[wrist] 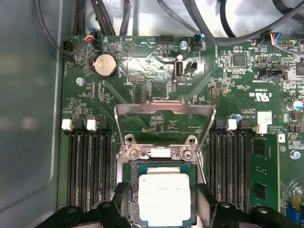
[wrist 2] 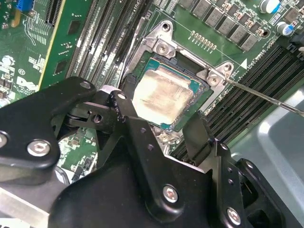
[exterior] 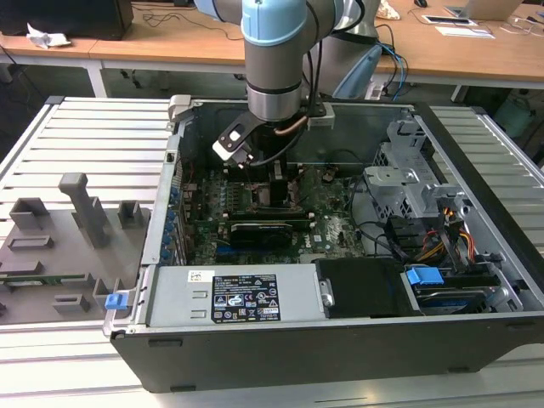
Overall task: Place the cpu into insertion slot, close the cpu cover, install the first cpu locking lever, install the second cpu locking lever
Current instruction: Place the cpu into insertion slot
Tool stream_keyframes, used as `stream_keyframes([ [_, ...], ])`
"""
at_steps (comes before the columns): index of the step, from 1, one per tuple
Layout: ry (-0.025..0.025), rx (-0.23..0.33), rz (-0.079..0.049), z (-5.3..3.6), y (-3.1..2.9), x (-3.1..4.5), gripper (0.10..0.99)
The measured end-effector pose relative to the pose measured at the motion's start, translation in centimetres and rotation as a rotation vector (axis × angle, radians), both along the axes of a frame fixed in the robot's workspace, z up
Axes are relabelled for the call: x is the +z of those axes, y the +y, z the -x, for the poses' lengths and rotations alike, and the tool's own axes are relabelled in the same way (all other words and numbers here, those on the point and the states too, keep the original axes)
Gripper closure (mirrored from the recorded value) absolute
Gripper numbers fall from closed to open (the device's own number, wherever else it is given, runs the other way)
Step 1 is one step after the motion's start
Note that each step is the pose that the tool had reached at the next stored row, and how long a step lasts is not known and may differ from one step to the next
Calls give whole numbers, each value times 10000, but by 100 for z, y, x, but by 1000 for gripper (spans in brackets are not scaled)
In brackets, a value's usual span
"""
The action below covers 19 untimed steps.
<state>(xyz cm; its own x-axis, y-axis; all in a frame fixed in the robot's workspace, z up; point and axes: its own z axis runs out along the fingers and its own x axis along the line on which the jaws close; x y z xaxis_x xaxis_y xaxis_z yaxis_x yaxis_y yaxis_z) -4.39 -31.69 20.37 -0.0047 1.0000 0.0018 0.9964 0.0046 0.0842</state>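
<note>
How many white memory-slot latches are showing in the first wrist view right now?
4: two white latches side by side at one flank of the raised cpu cover, two at the opposite flank. The memory slots' far ends are hidden, so more may exist.

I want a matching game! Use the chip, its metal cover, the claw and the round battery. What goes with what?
Things:
1. cpu
2. cpu cover
3. claw
4. coin battery

Places or states:
A. swung open, away from the slot
B. round and silver, on the green board
C. lying in the insertion slot
D. black, poised right over the cpu

Pairs: 1-C, 2-A, 3-D, 4-B.
</note>
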Motion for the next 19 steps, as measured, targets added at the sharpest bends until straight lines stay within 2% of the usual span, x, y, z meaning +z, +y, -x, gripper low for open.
stream_keyframes([
  [2, 0, 2, -2, -1, 31, -4, 416],
  [6, 0, 3, -1, -1, 48, -5, 435],
  [7, 0, 2, -3, -1, 50, -6, 506],
  [15, 0, -3, 0, -1, 50, 1, 506],
  [19, 0, -3, -1, -1, 50, 45, 506],
])
